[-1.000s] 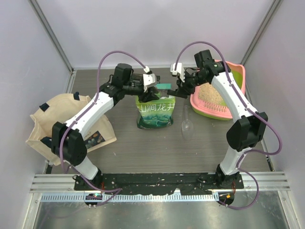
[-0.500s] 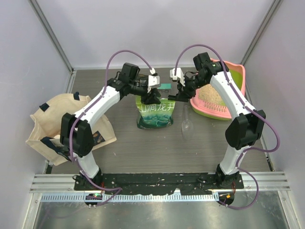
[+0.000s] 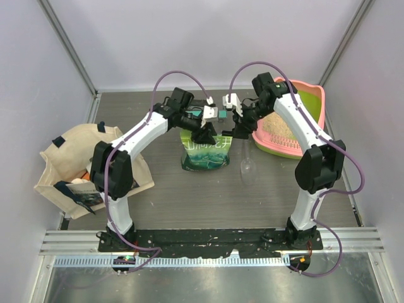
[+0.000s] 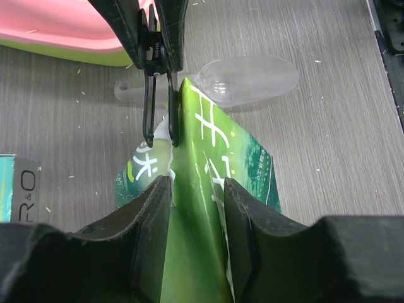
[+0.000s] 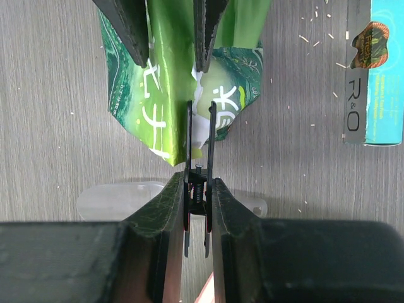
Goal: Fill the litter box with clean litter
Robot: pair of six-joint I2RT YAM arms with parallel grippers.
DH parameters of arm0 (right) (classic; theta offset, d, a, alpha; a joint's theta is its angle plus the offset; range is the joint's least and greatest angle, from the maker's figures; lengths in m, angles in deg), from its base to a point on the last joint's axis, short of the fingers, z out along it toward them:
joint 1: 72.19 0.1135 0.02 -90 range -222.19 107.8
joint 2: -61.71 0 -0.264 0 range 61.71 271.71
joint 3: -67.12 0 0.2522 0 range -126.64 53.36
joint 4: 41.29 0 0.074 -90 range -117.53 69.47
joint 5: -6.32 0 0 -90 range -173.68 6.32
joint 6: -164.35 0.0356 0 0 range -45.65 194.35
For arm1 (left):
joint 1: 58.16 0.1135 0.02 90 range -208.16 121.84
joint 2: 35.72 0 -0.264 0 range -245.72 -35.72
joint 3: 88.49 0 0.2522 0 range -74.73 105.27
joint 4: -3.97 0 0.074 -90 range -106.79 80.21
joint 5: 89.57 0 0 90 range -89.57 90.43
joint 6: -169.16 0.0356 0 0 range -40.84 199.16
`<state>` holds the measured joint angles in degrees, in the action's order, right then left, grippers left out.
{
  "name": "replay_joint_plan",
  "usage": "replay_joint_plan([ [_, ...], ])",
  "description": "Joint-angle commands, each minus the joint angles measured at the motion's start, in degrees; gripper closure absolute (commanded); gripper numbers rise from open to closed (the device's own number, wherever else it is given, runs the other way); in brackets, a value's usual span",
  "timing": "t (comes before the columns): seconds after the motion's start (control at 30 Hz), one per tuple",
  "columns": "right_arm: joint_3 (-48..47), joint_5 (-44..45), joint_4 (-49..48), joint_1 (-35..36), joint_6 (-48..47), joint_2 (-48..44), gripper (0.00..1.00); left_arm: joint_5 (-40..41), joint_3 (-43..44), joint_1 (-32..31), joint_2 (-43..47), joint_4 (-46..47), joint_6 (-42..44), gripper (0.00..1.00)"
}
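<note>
Left partly open, right closed | left end effector (image 4: 194,189) closing around bag (image 4: 246,158) top edge | right end effector (image 5: 197,183) apparently squeezes clip (image 5: 189,139)

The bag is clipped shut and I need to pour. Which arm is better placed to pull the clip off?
Right. The right hand is closed on the black clip at the green bag's top edge, while the left hand is still closing around the bag's top.
</note>
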<state>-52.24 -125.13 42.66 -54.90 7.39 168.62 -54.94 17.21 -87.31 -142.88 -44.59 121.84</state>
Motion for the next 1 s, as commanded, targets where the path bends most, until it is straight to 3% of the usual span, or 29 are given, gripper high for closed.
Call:
replay_joint_plan([
  [0.0, -2.2, -0.8, 5.3, 0.8, 0.4, 0.8, 0.98, -2.1, 2.8, -0.4, -1.5, -0.9, 1.4, 0.61],
  [0.2, -3.7, -0.4, 4.3, 0.7, 3.5, 0.5, 0.98, -3.4, 3.4, -0.4, -2.9, 0.2, -1.5, 0.79],
  [0.37, -7.8, -2.1, 3.7, -4.2, 3.9, -0.6, 0.98, -3.5, 2.9, -0.4, -2.7, 0.7, -2.8, 0.91],
  [0.6, -5.4, 0.1, 13.6, -3.2, -7.6, -3.2, 0.98, -4.0, 2.1, -0.4, -2.6, 3.1, -4.7, 0.94],
  [0.77, 0.7, 3.7, 5.9, -2.0, -6.3, -6.5, 0.99, -4.2, 2.1, -0.6, -2.5, 5.4, -6.9, 0.95],
  [0.97, -2.5, 3.1, 7.8, -1.5, -6.4, -3.8, 0.99, -4.1, 2.2, -0.6, -2.4, 5.7, -7.3, 0.96],
])
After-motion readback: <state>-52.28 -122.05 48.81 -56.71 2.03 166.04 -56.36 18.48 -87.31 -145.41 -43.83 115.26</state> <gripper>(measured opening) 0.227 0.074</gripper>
